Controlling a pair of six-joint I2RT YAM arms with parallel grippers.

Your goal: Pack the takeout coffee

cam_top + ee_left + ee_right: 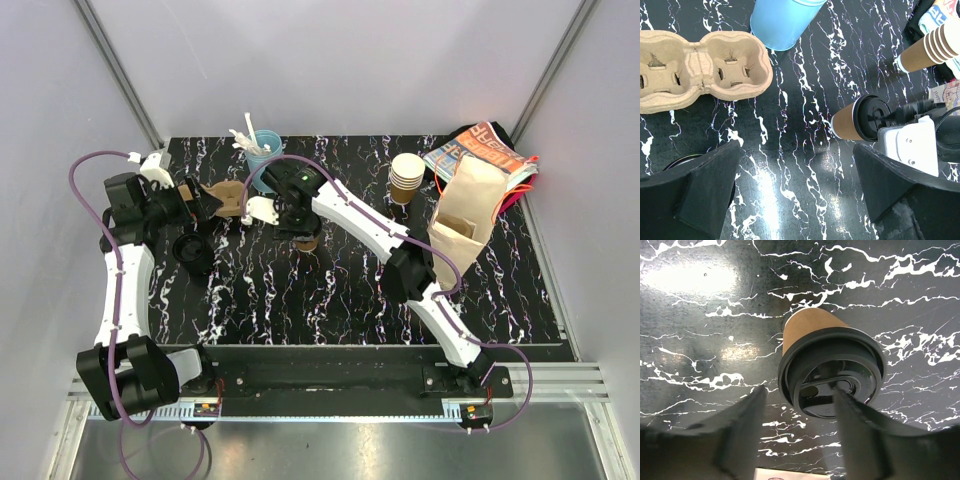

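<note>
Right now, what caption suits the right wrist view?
Right hand open above a lidded brown coffee cup standing on the black marbled table, one finger overlapping its black lid.

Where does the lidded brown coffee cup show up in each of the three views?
Top external: the coffee cup stands just left of centre on the table, mostly hidden under the right pincer.
Left wrist: right of centre, black lid on.
Right wrist: centre of the picture, lid seen from above.
Shared landmark: the black, white-veined table.
</note>
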